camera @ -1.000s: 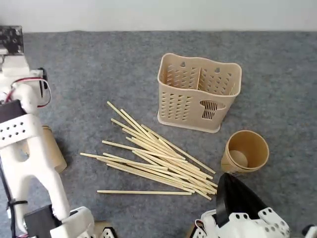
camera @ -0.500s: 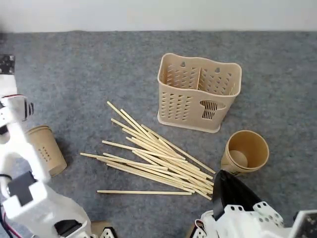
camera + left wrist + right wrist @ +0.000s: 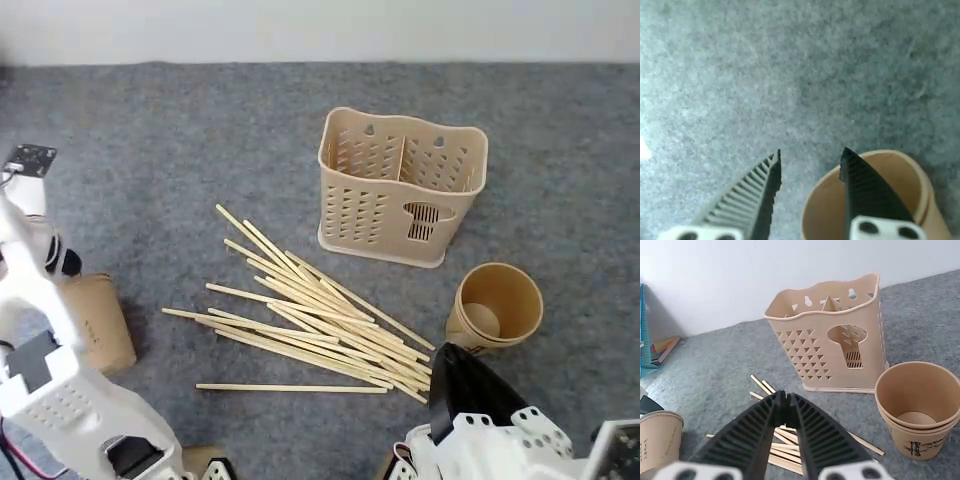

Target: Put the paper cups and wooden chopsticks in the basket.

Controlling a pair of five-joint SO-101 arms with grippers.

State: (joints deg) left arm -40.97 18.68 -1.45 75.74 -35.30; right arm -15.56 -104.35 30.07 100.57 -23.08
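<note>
High view gives you the beige perforated plastic basket (image 3: 402,185) upright on the grey carpeted bench (image 3: 180,140). The loose pile of pale wooden chopsticks (image 3: 310,320) is fanned out flat just in front of it, none of them in the basket. A stack of brown paper cups (image 3: 497,305) stands upright near the basket's corner, just beside the chopstick tips. Another stack of brown paper cups (image 3: 98,325) stands well apart at the far side of the pile, partly covered by your white left arm (image 3: 40,300). At the left wrist, the left gripper (image 3: 811,152) has its fingers spread partway. The black one dips inside that stack's mouth and the pale one sits outside the rim, gripping nothing. Your right gripper (image 3: 786,396) hangs over the near end of the chopsticks with its black fingers pressed together, holding nothing.
</note>
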